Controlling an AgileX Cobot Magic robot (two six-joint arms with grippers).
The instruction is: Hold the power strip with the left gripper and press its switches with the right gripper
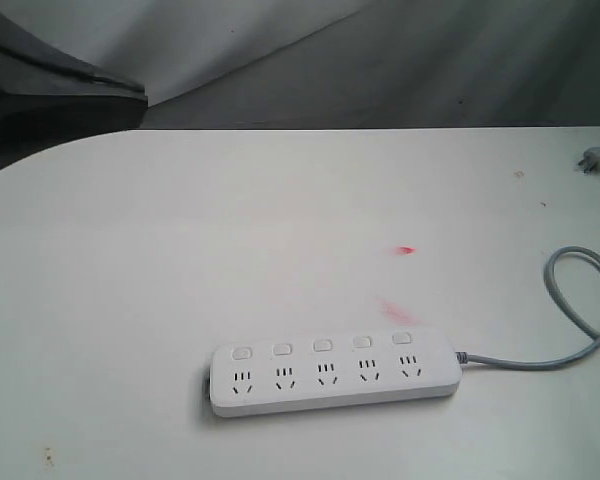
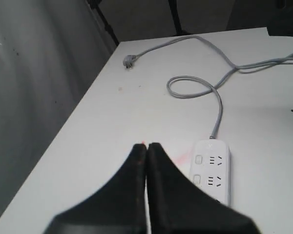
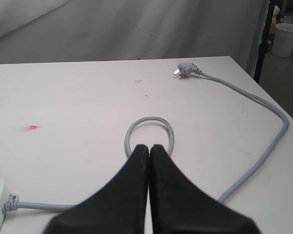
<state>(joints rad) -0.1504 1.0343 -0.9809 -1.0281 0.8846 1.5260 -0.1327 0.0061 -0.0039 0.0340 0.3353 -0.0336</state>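
Two grippers, each with its fingers pressed together. Left gripper (image 2: 146, 147) has its tips high up, well away from the strip (image 2: 213, 168), which lies flat on the table (image 1: 180, 250), switches (image 2: 198, 159) facing up. Right gripper (image 3: 149, 147) points over the loop in the cord (image 3: 151, 118), with the plug (image 3: 184, 69) well beyond its tips.

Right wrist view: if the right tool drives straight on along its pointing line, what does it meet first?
Probably the grey cord loop: the shut right tool points straight at it. Depth is unclear, so it might touch the table inside the loop first.
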